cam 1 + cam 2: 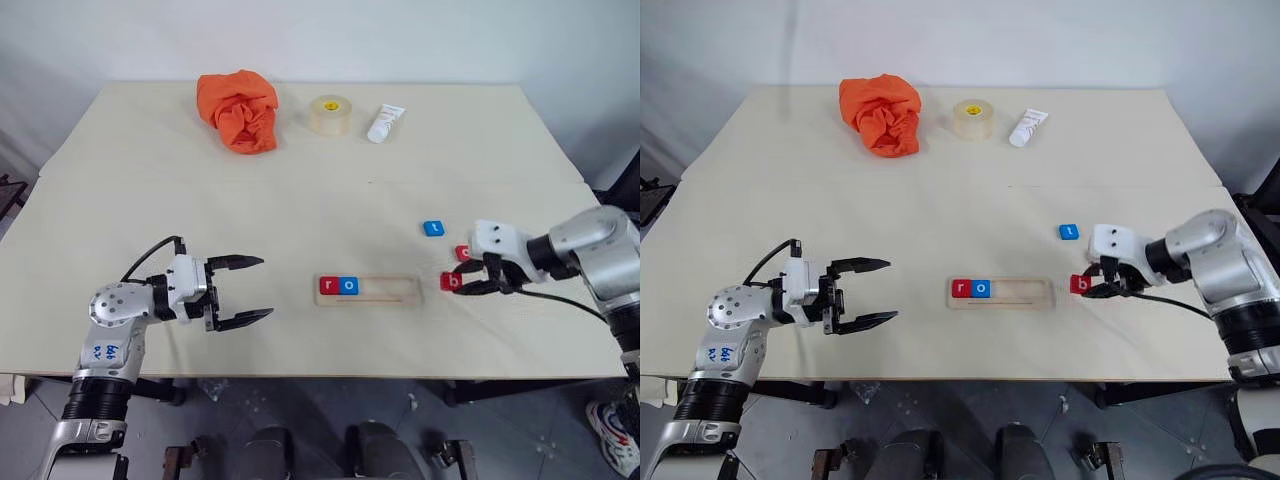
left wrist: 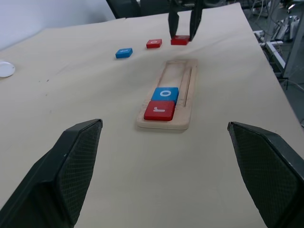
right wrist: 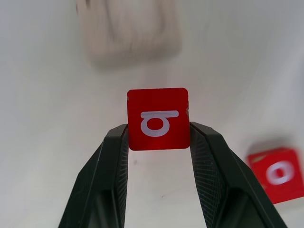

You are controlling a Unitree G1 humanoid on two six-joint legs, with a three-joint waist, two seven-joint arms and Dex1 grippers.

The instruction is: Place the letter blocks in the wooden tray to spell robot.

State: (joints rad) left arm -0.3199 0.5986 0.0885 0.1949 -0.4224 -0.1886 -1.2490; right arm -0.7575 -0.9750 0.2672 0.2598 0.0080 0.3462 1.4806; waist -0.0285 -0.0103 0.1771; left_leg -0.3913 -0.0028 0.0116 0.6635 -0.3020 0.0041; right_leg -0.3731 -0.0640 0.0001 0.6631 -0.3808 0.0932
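Note:
The wooden tray (image 1: 395, 290) lies at the table's front middle. A red r block (image 1: 328, 286) and a blue o block (image 1: 348, 286) sit side by side at its left end. My right gripper (image 1: 455, 283) is shut on a red b block (image 3: 157, 118), holding it by two opposite edges a little to the right of the tray's right end. Just behind that gripper a red o block (image 1: 463, 253) lies on the table, and a blue t block (image 1: 433, 228) lies farther back. My left gripper (image 1: 265, 287) hovers open and empty to the left of the tray.
At the back of the table are a crumpled orange cloth (image 1: 238, 110), a tape roll (image 1: 330, 115) and a white tube (image 1: 385, 123). The front table edge runs close below the tray.

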